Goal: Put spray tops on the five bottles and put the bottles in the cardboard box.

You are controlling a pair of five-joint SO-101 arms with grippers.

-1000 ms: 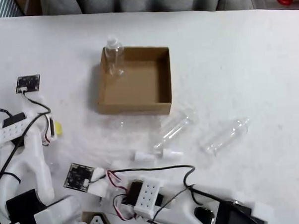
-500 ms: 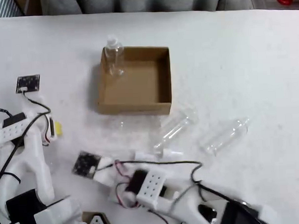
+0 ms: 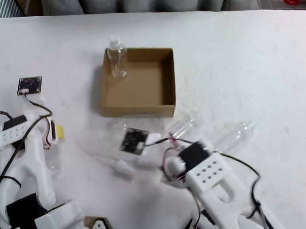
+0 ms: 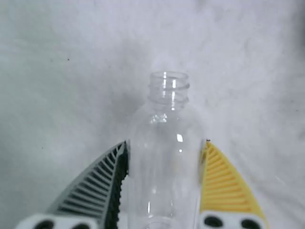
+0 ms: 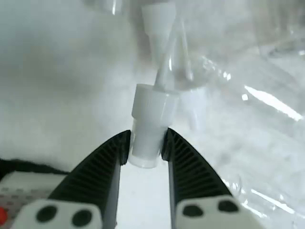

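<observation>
Bottles, five counted: an open-necked bottle (image 4: 167, 109) clamped in my left gripper (image 4: 165, 147), an upright bottle (image 3: 116, 58) in the cardboard box (image 3: 137, 111) corner, three lying bottles (image 3: 184, 126) (image 3: 235, 136) on the table (image 3: 241, 50) by my right arm. My right gripper (image 5: 147, 140) is clamped on one spray top (image 5: 150, 113), lying bottles crowded just beyond.

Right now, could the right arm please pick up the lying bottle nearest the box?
Probably not yet: the right hand is shut on a spray top, though that bottle lies close beside it.
</observation>
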